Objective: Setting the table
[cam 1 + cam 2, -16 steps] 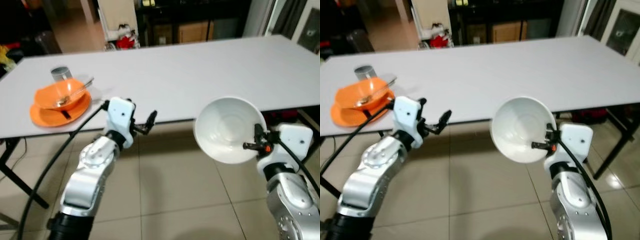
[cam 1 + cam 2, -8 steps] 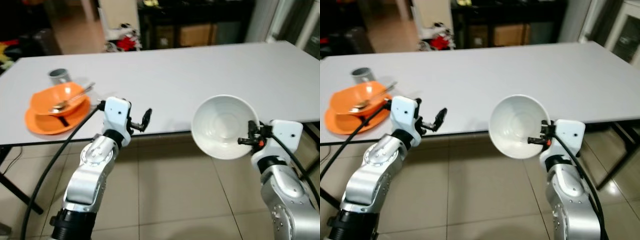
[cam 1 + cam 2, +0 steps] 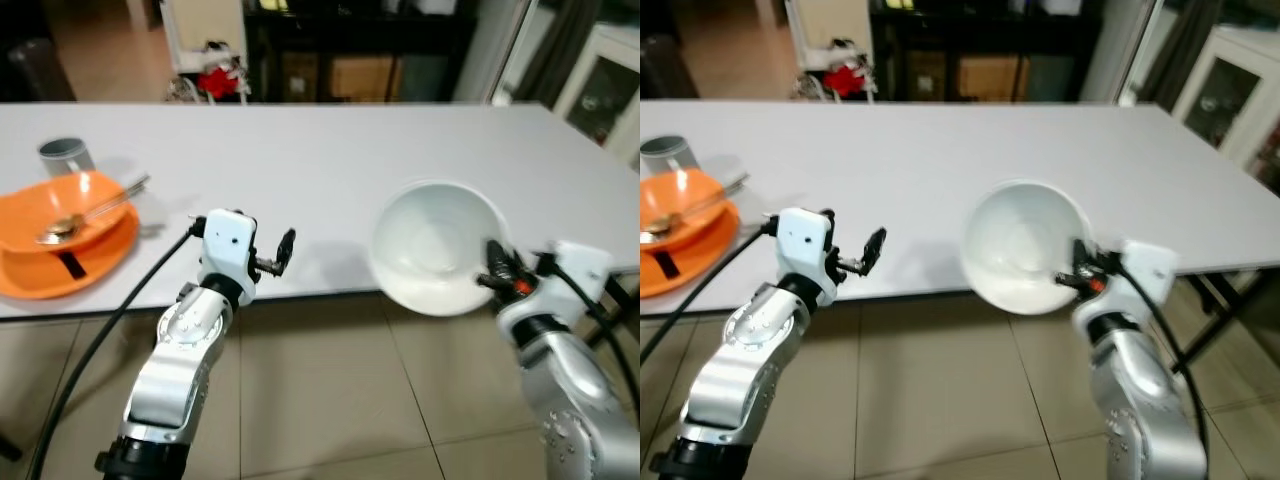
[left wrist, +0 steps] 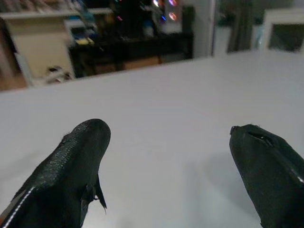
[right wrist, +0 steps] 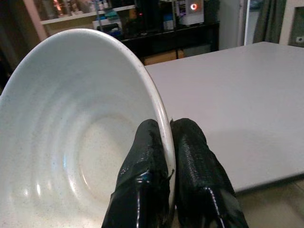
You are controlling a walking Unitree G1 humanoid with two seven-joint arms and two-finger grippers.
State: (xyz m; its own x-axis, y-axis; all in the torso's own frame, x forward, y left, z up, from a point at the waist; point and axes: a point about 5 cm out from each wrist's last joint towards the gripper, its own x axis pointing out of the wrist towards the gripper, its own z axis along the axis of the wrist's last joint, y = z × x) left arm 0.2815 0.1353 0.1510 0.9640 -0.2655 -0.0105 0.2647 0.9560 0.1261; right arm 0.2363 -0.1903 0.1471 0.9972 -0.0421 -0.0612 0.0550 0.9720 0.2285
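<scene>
While pinched at its rim between the right gripper's [image 5: 166,142] closed black fingers [image 5: 192,156], one inside the wall and one outside, white bowl [image 3: 432,247] tipped so its open mouth faces up toward the head camera. Held in the air at the near edge of the surface [image 3: 330,160], overlapping that edge in the eye views; cannot tell if it touches. Glossy white finish, round, deep, with faint concentric rings stepping down the inside wall and tiny speckles in the glaze (clearest in the right wrist view). Thin smooth rim. Nothing inside it.

Fingers shiny, sort of rubbery with a woven-looking texture, on a silver arm with a white wrist block and a black cable trailing off.

Left gripper [image 3: 283,252] at the near edge too, well apart from the bowl, fingers spread wide with nothing between them; same coarse black pads [image 4: 71,161] in the left wrist view, over plain pale top.

Surface itself flat, matte, light grey, long and rectangular, on dark legs.

Far off on the robot's left: orange bowl [image 3: 55,205] sitting on an orange plate [image 3: 75,262], both shiny plastic-looking, a metal spoon [image 3: 90,212] lying in the bowl, handle poking past the rim. Small grey metal cup [image 3: 64,155] just behind. Beige glossy floor tiles [image 3: 320,400] underneath.
</scene>
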